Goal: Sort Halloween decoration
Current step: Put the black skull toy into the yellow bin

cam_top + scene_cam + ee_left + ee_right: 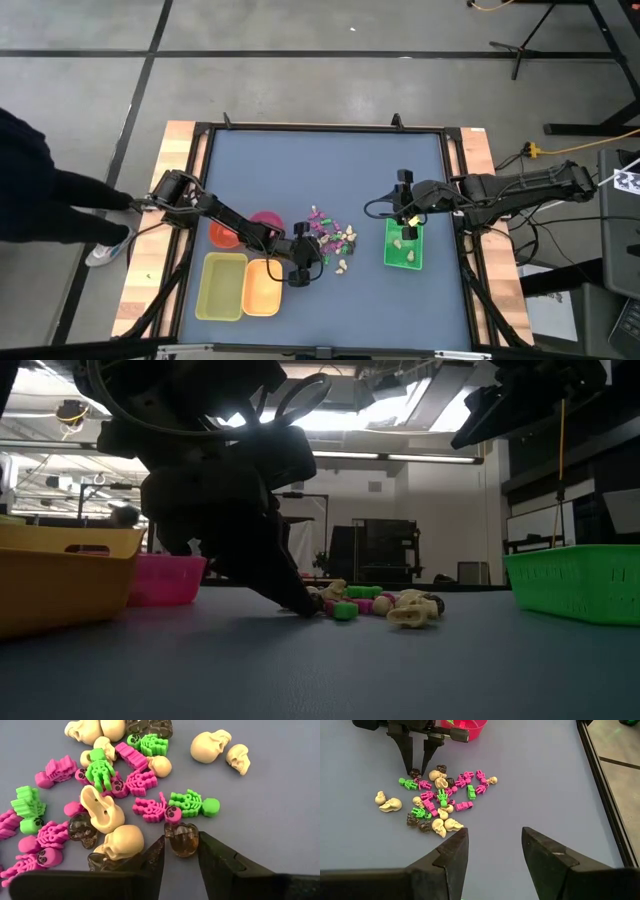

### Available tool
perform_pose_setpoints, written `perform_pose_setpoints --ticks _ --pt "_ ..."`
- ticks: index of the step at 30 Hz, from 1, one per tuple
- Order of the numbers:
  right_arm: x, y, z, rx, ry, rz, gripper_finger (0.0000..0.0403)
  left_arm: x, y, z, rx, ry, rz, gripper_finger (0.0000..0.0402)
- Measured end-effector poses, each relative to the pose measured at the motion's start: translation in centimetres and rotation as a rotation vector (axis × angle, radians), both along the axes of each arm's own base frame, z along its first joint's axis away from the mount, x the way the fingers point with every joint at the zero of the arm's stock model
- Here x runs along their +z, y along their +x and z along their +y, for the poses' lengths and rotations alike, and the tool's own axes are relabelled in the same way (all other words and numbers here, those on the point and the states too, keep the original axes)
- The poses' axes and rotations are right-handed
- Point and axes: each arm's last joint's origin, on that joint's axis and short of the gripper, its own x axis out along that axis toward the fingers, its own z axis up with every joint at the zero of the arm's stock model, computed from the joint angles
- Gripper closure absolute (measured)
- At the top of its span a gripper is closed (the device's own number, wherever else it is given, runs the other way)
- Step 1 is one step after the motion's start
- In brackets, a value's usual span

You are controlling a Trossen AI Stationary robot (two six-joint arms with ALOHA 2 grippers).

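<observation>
Blue tabletop carries everything: yellow tray (222,286), orange tray (261,287) and pink bowl (266,222) sit at the left arm's side, ready to take sorted pieces. Just beyond them the left gripper (181,851) is down at the near edge of the trinkets (331,238), its jaws narrowed around a brown skull (182,839) that sits between the tips; a cream skull (121,842) lies just outside one jaw, a magenta skeleton (152,809) just ahead. Whether the pads already press the skull I cannot tell. Further right, the right gripper (493,851) hangs over the green tray (403,246), jaws well apart and empty, probably waiting its turn.
</observation>
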Motion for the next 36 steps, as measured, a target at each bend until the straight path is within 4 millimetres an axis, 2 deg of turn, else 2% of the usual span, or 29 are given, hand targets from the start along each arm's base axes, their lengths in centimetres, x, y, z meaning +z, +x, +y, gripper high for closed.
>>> perform_pose_setpoints --ticks 12,27,36 --pt "0.0 0.0 0.0 0.0 0.0 0.0 0.0219 0.45 0.44 -0.14 -0.001 -0.019 -0.065 0.0306" --pt "0.0 0.0 0.0 0.0 0.0 0.0 0.0219 0.42 0.41 -0.13 0.0 -0.019 -0.06 0.0306" --pt "0.0 0.0 -0.01 0.0 0.0 0.0 0.0219 -0.51 0.5 -0.16 0.024 -0.038 -0.045 0.0272"
